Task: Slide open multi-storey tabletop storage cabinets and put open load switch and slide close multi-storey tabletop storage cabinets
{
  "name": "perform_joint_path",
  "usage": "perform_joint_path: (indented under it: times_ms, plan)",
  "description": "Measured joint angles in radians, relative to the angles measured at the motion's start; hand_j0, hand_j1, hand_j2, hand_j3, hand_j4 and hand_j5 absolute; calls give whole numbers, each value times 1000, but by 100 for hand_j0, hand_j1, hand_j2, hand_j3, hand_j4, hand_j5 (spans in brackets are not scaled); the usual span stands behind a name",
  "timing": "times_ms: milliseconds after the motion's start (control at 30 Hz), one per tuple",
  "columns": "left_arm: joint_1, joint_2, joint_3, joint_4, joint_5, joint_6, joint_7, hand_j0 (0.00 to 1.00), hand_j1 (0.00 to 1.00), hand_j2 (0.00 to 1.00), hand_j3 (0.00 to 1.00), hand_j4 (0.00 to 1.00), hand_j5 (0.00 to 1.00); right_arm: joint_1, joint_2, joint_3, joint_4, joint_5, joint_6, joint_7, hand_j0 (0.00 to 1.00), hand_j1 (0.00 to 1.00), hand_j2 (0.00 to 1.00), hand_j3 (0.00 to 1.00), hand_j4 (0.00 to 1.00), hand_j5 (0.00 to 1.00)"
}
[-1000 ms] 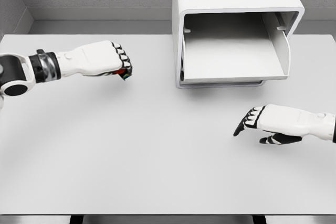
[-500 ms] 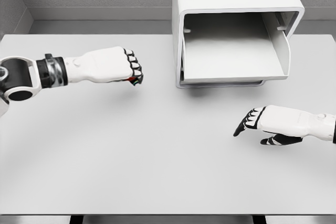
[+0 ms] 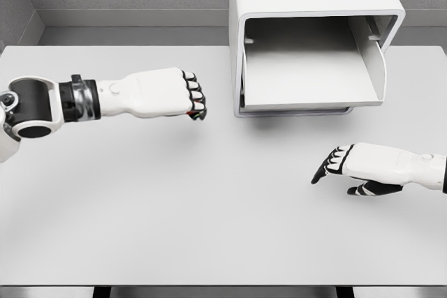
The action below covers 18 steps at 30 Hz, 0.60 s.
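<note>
In the head view, the storage cabinet point(image 3: 314, 40) stands at the far side of the desk point(image 3: 209, 214), right of the middle, with its drawer point(image 3: 311, 75) pulled out toward the robot. The drawer's pale floor shows bare, so the opening step looks done and the drawer waits for its load.

The left hand point(image 3: 164, 93) reaches in from the left, well above the desk surface to judge by the faint shadow under it. Its fingers point(image 3: 193, 94) are curled tight into a fist around the load switch point(image 3: 198, 112), of which only a small red and green sliver shows below the knuckles; most of it is hidden inside the grip. The fist sits just left of the cabinet's front corner, about level with the drawer's front lip, apart from it. Carrying the switch at that height probably serves to clear the drawer's front wall before it goes in.

The right hand point(image 3: 363, 169) hangs low over the desk in front of the cabinet, to the right, holding nothing. Its fingers are loosely bent and slightly spread, thumb tucked beneath. It seems parked out of the left arm's path, yet near enough to push the drawer shut once the switch is inside.
</note>
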Motion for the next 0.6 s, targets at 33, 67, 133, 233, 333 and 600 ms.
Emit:
perform_joint_path:
  times_ms: [33,67,133,233,333,600]
  plan:
    - [0,0,0,-6,0,0,0,53,53,53,53,53,53,0,0,-1,0,0,0,0,75,75,75,75,75,75]
    - [-2,-1,1,-12,1,0,0,53,53,53,53,53,53,0,0,-2,0,0,0,0,75,75,75,75,75,75]
    - [-3,-2,2,-24,1,0,0,53,53,53,53,53,53,0,0,-3,0,0,0,0,75,75,75,75,75,75]
    - [-8,-3,3,-43,3,0,-1,53,53,53,53,53,53,0,0,-4,0,0,0,0,75,75,75,75,75,75]
    - [-12,-4,5,-64,5,0,-1,53,53,53,53,53,53,2,0,-5,0,0,0,0,75,75,75,75,75,75]
    - [-35,-14,6,-104,11,0,-1,53,53,53,53,53,53,2,0,-5,0,0,0,0,75,75,75,75,75,75]
